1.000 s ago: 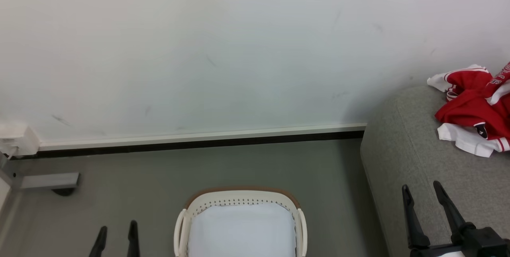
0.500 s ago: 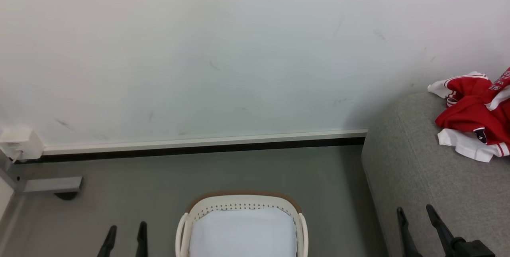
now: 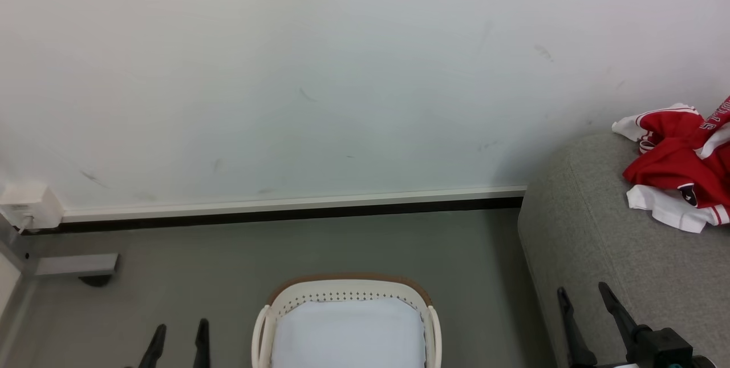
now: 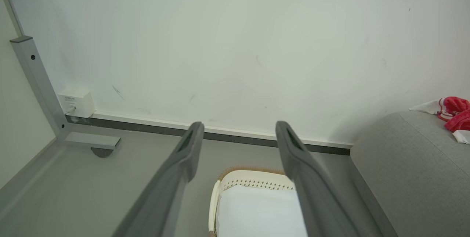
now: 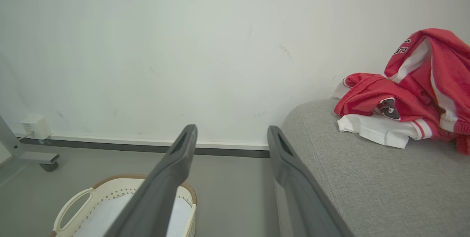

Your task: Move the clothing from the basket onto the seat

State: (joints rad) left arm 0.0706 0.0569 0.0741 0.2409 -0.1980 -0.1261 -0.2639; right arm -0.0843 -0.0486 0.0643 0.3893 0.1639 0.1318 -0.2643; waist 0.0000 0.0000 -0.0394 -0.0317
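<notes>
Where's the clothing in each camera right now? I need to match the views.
Head view: the clothing lies at the right edge, on the seat, cut off by the frame.
Left wrist view: clothing is small at the far right edge, on the seat's top.
Right wrist view: clothing is large at the upper right, on the seat.
Shared landmark: the basket on the floor left of the seat, low in every view.

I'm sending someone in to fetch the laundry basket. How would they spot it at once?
Find the big grey sofa by the white wall. On the floor to its left stands the basket: small, cream plastic, with perforated sides, a brown rim and white lining.
</notes>
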